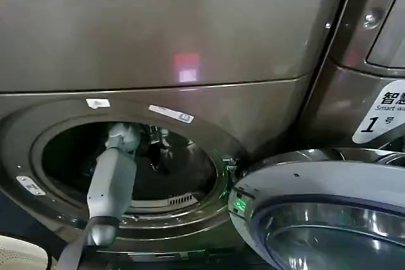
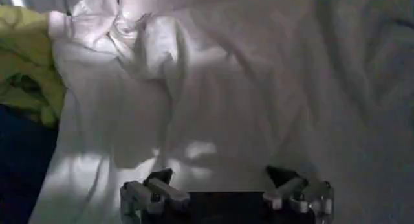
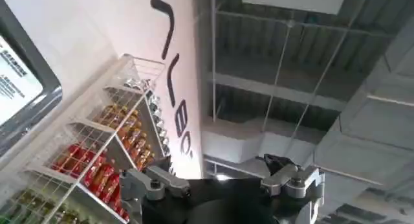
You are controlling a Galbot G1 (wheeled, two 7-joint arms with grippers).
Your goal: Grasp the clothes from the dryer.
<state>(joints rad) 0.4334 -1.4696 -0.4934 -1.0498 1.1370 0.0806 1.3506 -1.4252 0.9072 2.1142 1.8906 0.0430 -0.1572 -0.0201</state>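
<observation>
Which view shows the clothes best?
The left wrist view: the clothes lie spread before the open left gripper. The head view gives just the dryer and its dark drum; the right wrist view faces a ceiling.

1. We see the left arm (image 1: 112, 184) rising from the lower left of the head view and slanting up and forward, its grey forearm straight and its wrist leading.
2. We find the left end effector (image 2: 226, 190) with its fingers (image 2: 158, 190) spread wide apart, nothing held between them.
3. We see the right end effector (image 3: 223, 180) pointing upward, tilted toward the ceiling.
4. We note its fingers (image 3: 155, 183) likewise parted, with nothing between them.
</observation>
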